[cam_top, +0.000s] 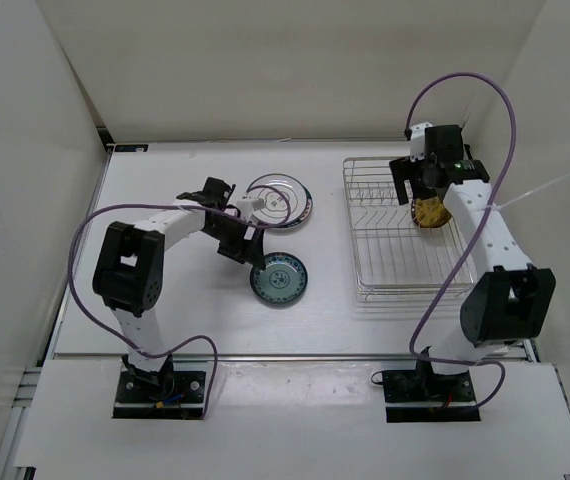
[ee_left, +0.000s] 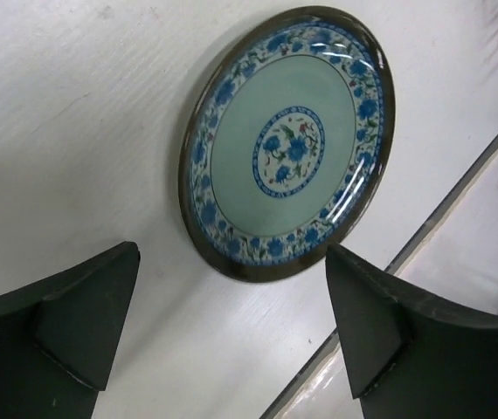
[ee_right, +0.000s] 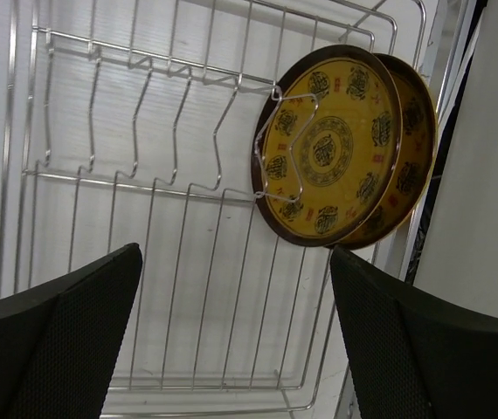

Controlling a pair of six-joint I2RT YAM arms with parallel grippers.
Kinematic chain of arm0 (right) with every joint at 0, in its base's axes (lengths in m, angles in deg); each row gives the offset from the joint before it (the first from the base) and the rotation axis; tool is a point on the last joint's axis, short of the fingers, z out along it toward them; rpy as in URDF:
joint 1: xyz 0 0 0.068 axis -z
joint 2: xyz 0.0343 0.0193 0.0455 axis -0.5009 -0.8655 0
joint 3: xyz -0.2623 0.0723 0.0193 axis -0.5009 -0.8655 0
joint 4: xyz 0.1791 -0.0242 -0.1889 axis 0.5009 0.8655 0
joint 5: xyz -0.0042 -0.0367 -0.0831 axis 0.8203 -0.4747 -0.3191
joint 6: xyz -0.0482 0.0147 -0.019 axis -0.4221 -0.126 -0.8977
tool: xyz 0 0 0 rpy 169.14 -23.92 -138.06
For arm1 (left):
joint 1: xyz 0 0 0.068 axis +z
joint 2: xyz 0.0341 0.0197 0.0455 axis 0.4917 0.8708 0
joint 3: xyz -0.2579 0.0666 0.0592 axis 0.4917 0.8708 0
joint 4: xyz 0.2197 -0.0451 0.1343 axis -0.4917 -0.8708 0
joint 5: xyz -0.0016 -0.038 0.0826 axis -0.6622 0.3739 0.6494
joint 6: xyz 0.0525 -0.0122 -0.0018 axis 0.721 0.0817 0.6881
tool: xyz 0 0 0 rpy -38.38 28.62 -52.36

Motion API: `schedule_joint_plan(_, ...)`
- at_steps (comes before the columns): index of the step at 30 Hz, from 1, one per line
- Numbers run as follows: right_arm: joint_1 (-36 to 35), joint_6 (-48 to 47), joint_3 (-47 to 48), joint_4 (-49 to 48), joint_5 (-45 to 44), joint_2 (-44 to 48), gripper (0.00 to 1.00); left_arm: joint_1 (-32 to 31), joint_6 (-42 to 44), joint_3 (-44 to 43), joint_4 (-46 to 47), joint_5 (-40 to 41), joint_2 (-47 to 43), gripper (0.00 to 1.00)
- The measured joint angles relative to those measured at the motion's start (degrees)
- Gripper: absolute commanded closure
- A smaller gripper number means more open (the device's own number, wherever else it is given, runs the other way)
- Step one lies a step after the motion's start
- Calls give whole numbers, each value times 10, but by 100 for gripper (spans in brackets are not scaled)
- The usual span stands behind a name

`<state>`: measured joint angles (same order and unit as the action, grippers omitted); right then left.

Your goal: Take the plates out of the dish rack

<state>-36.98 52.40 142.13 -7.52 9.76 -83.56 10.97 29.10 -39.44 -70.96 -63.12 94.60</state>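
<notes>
The silver wire dish rack [cam_top: 351, 232] stands on the right of the table. The glossy gold plate with a dark rim [cam_top: 431, 213] stands upright in its far right slot, and a second one like it stands just behind it. My right gripper [cam_top: 417, 192] hovers above the rack, open and empty. In the right wrist view [ee_right: 236, 251] the gold plates are ahead of the jaws and the rack wires [ee_right: 144, 188] are below. The teal patterned plate [cam_top: 278, 279] lies flat on the table. My left gripper [cam_top: 245, 248] is open and empty just beside it, as the left wrist view shows [ee_left: 231, 255], with the teal plate [ee_left: 288, 144] ahead.
A white plate with a dark-blue rim [cam_top: 279, 203] lies flat behind the left gripper; I cannot tell whether other plates lie under it. White walls enclose the table on three sides. The table's front edge [ee_left: 459, 196] runs close past the teal plate.
</notes>
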Motion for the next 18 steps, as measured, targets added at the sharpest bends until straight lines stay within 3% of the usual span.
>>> schedule_joint_plan(11, 57, -7, 78, -7, -16, -108, 9, 12, 21, -30, -33, 134, -210, 0)
schedule_joint_plan(18, 80, -12, 81, -13, -14, -137, 10, 51, 0, -78, -37, 227, -287, 0)
